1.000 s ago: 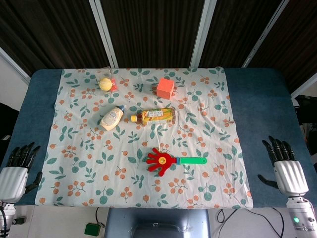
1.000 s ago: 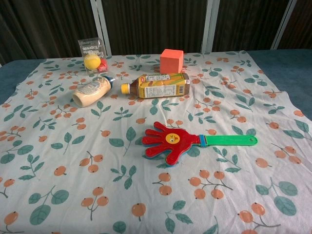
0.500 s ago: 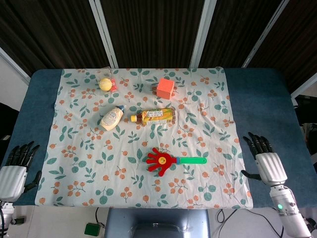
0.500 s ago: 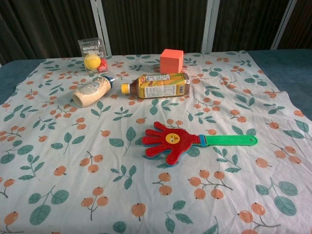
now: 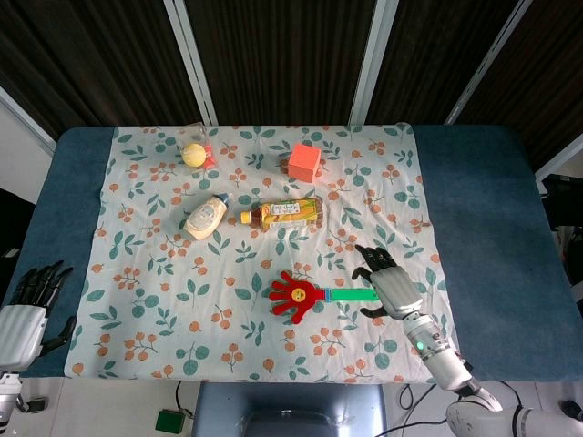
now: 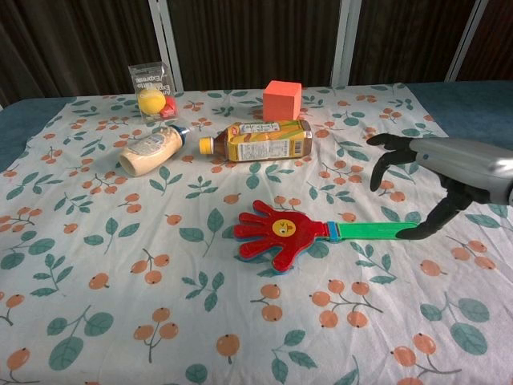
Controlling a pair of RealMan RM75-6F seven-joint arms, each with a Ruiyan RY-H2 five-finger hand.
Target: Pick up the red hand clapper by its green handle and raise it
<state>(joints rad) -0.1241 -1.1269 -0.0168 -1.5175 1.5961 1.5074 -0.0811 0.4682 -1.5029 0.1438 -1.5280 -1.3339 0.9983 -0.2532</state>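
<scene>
The red hand clapper (image 5: 294, 296) (image 6: 276, 233) lies flat on the patterned cloth, its green handle (image 5: 353, 294) (image 6: 377, 231) pointing right. My right hand (image 5: 389, 284) (image 6: 443, 176) hovers over the far end of the handle with fingers spread and nothing in it; its thumb reaches down near the handle tip. My left hand (image 5: 27, 306) rests open at the table's left front corner, far from the clapper, and shows in the head view only.
A yellow tea bottle (image 5: 282, 213) (image 6: 260, 140) and a cream squeeze bottle (image 5: 206, 217) (image 6: 151, 151) lie behind the clapper. An orange-red cube (image 5: 304, 161) (image 6: 282, 99) and a clear box holding a yellow ball (image 5: 194, 152) (image 6: 151, 95) stand at the back.
My right hand has swung in from the table's right edge to above the handle's end, entering the chest view. The left hand and the clapper have stayed put.
</scene>
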